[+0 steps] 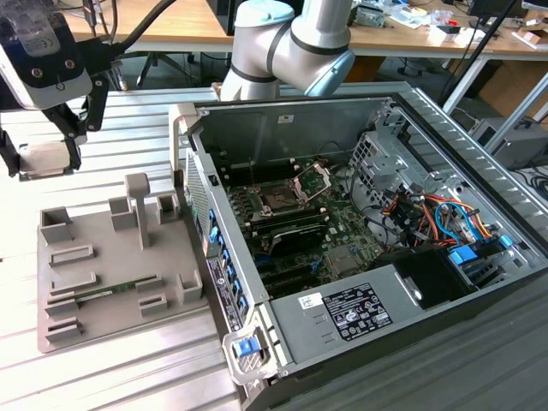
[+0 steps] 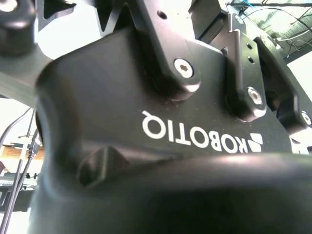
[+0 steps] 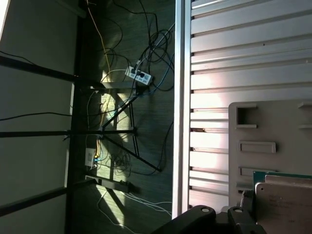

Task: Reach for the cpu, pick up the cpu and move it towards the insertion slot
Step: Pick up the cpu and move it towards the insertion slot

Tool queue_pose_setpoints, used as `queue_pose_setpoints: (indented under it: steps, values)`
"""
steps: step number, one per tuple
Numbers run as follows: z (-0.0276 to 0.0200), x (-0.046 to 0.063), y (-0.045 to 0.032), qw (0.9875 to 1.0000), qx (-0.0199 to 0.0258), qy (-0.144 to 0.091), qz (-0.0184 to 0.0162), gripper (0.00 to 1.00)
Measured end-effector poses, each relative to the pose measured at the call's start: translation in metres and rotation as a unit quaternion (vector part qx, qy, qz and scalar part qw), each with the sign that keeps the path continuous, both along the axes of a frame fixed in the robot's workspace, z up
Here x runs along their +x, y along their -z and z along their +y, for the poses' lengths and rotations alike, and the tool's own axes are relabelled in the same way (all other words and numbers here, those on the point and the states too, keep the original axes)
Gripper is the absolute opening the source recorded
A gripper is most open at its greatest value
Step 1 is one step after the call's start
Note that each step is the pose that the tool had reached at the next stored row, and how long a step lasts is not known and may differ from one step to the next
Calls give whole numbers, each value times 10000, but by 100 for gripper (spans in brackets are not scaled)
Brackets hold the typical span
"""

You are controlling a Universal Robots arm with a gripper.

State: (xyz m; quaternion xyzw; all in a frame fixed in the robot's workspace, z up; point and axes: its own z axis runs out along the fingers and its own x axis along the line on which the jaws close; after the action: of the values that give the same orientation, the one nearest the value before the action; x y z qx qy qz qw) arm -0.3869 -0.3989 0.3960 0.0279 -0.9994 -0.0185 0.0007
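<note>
Jaws of the gripper [image 1: 43,147] appear clamped on opposite edges of the cpu [image 1: 38,160], held aloft near a corner of the grey tray [image 1: 103,257]; the insertion slot [image 1: 278,199] lies well apart from that tray. Likely light, stiff, fragile chip: grip its rim only.

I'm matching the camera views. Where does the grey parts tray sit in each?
Exterior view: grey parts tray lies on the exterior view's left, beside the computer case.
First wrist view: the tray lies behind the cpu.
Shared landmark: the slatted metal table.
</note>
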Motion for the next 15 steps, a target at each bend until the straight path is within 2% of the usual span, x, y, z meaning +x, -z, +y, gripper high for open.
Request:
queue_pose_setpoints:
  steps: [15]
  values:
    - [0, 67, 0, 10000, 0, 0, 0, 55]
